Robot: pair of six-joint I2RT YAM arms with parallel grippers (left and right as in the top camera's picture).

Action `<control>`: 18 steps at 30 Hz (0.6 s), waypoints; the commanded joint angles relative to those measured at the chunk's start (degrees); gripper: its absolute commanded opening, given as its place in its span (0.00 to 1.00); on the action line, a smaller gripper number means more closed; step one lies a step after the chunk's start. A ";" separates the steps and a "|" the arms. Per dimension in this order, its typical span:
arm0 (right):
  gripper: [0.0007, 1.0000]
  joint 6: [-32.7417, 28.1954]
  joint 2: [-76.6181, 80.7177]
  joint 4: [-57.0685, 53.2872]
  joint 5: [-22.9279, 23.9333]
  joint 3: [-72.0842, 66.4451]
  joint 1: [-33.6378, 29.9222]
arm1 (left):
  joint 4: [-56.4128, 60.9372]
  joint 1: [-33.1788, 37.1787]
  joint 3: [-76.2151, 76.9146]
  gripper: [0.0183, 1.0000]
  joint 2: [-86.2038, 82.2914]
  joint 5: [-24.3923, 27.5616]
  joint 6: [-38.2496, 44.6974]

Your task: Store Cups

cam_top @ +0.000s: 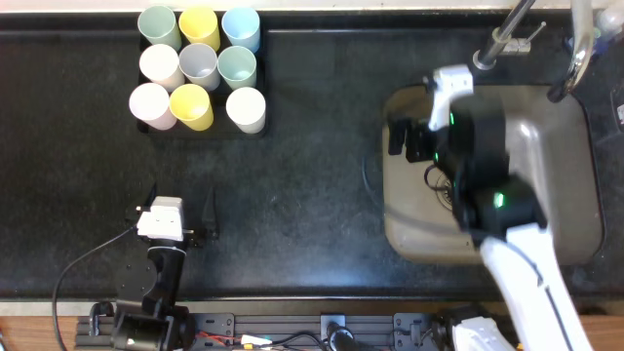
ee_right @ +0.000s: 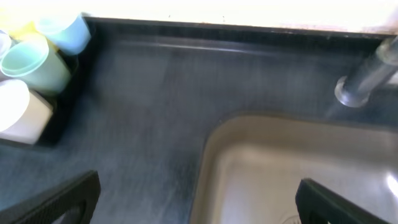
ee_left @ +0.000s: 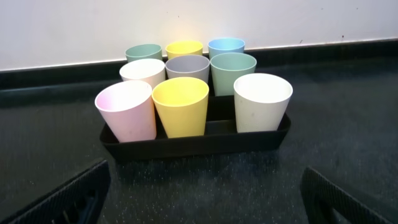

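Several pastel cups stand upright in a black tray [cam_top: 146, 128] at the back left of the dark counter; the tray [ee_left: 193, 142] holds pink [ee_left: 126, 111], yellow [ee_left: 180, 106] and white [ee_left: 262, 101] cups in its near row. My left gripper [cam_top: 183, 222] rests open near the front left, short of the tray, its fingertips [ee_left: 81, 190] apart with nothing between them. My right gripper [cam_top: 409, 136] hovers open over the left rim of the steel sink [cam_top: 565, 146], holding nothing. The right wrist view catches a white cup [ee_right: 18, 112], a green cup [ee_right: 34, 65] and a blue cup [ee_right: 62, 31] at its edge.
A tap [cam_top: 507, 34] rises behind the sink, its base [ee_right: 364, 78] near the counter's back wall. Bare dark counter [cam_top: 312, 166] lies between the tray and the sink. Cables run along the front edge by the arm bases.
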 commanded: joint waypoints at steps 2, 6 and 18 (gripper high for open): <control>1.00 -2.71 -13.94 10.82 2.21 -15.74 -0.52 | -0.24 0.37 -0.02 1.00 -0.50 0.57 1.29; 1.00 -2.71 -21.81 11.26 2.21 -21.29 -0.52 | -0.24 0.37 -0.02 1.00 -0.50 0.57 1.29; 1.00 -2.71 -38.29 27.32 2.16 -38.38 -5.16 | -0.24 0.37 -0.02 1.00 -0.50 0.57 1.29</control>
